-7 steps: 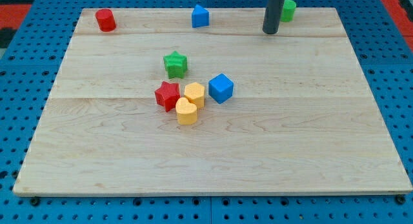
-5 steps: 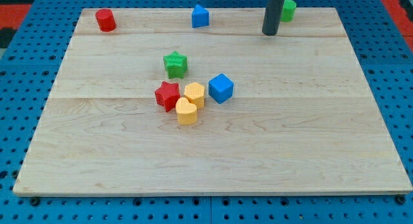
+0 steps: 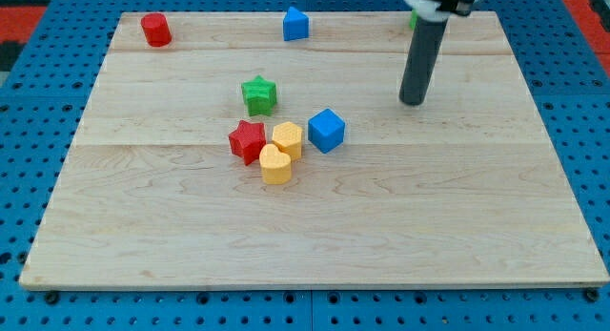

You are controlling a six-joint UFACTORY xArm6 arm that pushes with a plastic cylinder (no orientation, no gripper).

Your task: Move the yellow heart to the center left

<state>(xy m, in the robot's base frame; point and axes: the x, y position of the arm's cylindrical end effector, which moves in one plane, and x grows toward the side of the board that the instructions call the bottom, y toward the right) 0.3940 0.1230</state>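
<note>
The yellow heart [image 3: 275, 165] lies near the board's middle, touching a yellow hexagon [image 3: 288, 139] above it and a red star [image 3: 247, 141] to its left. A blue cube [image 3: 326, 130] sits just right of the hexagon. A green star [image 3: 258, 94] is above the cluster. My tip [image 3: 413, 102] is on the board to the right of and above the cluster, about 90 px right of the blue cube, touching no block.
A red cylinder [image 3: 155, 30] stands at the top left. A blue block [image 3: 295, 24] is at the top centre. A green block [image 3: 414, 19] at the top right is mostly hidden behind the rod. The wooden board [image 3: 143, 226] lies on a blue pegboard.
My tip has moved down the view from the top edge beside the green block toward the board's middle right. No block has moved.
</note>
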